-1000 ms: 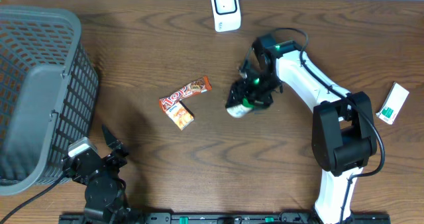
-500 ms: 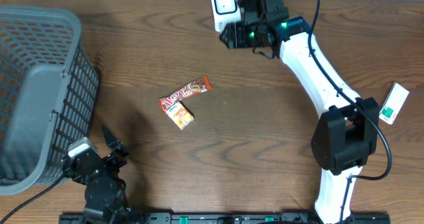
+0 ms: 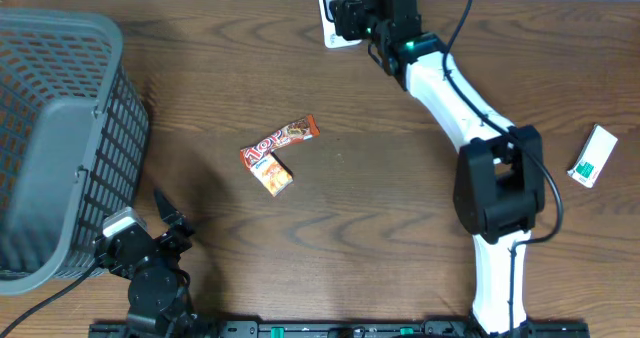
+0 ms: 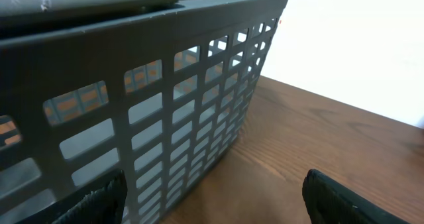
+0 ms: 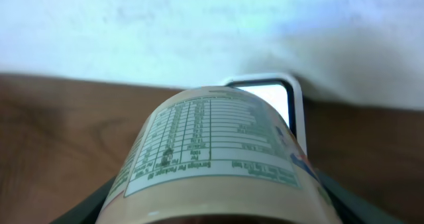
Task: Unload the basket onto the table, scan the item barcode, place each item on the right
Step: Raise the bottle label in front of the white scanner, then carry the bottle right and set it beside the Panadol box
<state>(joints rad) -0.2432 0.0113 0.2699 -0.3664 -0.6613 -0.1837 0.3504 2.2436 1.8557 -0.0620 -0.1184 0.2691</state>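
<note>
Carried from mid-worktop to the far edge, the bottle (image 5: 212,158) now sits gripped in the right end effector (image 3: 350,10), facing the scanner (image 5: 268,95); the left end effector (image 4: 215,201) gapes wide beside the basket (image 4: 165,111).

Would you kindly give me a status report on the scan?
Left end effector open, idle beside grey plastic basket. Right end effector gripping cream label-wrapped bottle, facing white scanner. Nothing between them.

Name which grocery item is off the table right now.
The labelled bottle, clamped between the right fingers before the white scanner; the snack packets and the green-and-white box lie on the table.
</note>
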